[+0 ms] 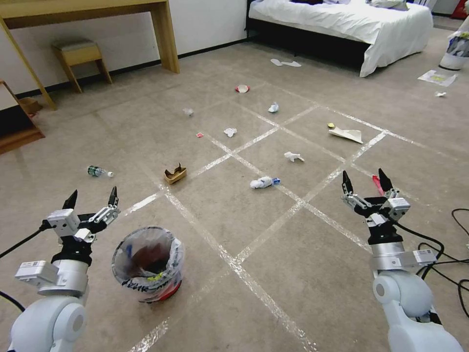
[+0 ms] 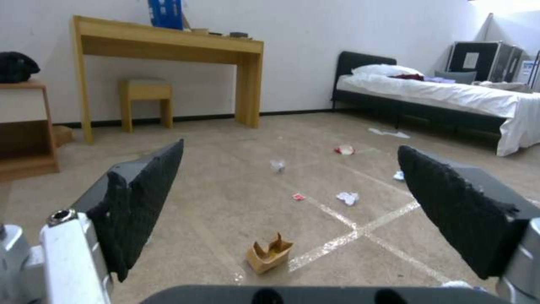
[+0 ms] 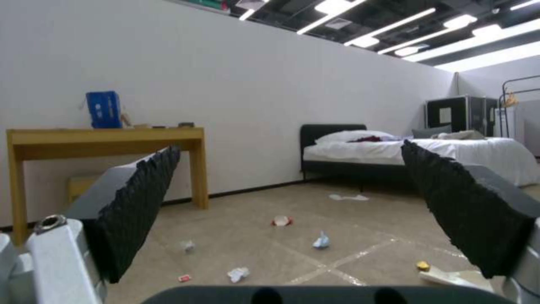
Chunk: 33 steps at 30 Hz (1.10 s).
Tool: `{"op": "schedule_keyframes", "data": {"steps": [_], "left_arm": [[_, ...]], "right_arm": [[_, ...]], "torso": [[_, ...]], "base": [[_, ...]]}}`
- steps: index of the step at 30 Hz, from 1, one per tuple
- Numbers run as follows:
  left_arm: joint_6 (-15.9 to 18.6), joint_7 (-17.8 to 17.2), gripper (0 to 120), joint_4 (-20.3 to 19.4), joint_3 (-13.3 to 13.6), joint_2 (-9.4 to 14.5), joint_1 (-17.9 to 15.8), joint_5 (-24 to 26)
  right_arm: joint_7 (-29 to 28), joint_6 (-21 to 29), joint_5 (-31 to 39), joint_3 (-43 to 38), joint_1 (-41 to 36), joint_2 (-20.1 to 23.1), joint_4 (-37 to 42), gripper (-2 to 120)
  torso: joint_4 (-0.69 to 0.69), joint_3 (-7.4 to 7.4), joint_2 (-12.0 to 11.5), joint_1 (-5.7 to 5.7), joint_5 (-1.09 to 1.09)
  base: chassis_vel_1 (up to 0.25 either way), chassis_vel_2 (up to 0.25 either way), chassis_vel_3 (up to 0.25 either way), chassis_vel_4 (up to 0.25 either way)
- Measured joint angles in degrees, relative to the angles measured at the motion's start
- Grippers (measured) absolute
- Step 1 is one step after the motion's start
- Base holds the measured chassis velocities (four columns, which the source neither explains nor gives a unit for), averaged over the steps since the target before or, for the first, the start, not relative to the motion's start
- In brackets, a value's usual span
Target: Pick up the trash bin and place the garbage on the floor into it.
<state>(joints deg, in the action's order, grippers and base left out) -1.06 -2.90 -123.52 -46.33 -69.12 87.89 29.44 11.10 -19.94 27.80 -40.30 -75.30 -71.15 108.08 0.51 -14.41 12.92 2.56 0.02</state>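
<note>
- The left gripper (image 1: 92,198) is holding its black fingers (image 2: 143,198) spread wide apart with nothing between them, hovering above the floor (image 1: 273,274).
- The right gripper (image 1: 365,182) is likewise keeping its fingers (image 3: 141,202) released and empty, hanging over the beige carpet with its grid of shiny tape strips.
- The trash bin (image 1: 148,262) is standing upright: small and round, showing a red base under a crinkled clear bag with black lettering, and some dark and yellow bits are lying inside.
- The bin is sitting just below and to the inner side of the left fingers, near them but not touching; it is well apart from the right fingers.
- A torn brown cardboard box (image 1: 175,173) is lying ahead of the left fingers, framed between them in the left wrist view (image 2: 270,253).
- A small bottle (image 1: 99,171) is lying just beyond the left fingertips, to their outer side.
- A crumpled white wad with a blue end (image 1: 264,182) is resting between the two grippers, nearer the right one.
- A red wrapper (image 1: 377,185) is showing between the right fingers, on the carpet beneath them.
- Farther out, white tissues (image 1: 293,156), a bluish wad (image 1: 273,107), a crushed red-white bowl (image 1: 242,88) and a folded paper sheet (image 1: 347,133) are lying scattered well beyond both pairs of fingers.
</note>
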Motion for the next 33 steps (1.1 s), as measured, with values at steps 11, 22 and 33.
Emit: {"op": "schedule_keyframes", "data": {"steps": [11,22,33], "left_arm": [[2.59,-1.04,100,-0.51,-0.65,0.78,0.24,0.29],[19.04,-14.13,100,-7.12,-2.06,7.49,1.04,15.40],[41.21,-42.31,100,-10.60,-2.59,24.58,-1.85,59.17]], "right_arm": [[0.17,-0.68,-0.25,0.54,0.13,-0.32,-0.17,100],[-0.03,-0.84,-0.22,0.56,0.43,1.06,-0.47,100],[-0.47,-0.92,-0.11,0.56,0.36,1.97,-0.37,100]], "torso": [[0.00,0.00,0.00,0.00,0.00],[0.00,0.00,0.01,0.00,0.00],[0.02,0.00,0.01,0.00,0.00]], "base": [[-0.027,0.029,0.023,-0.024],[0.000,0.000,0.000,0.000],[0.000,0.000,0.000,0.000]]}}
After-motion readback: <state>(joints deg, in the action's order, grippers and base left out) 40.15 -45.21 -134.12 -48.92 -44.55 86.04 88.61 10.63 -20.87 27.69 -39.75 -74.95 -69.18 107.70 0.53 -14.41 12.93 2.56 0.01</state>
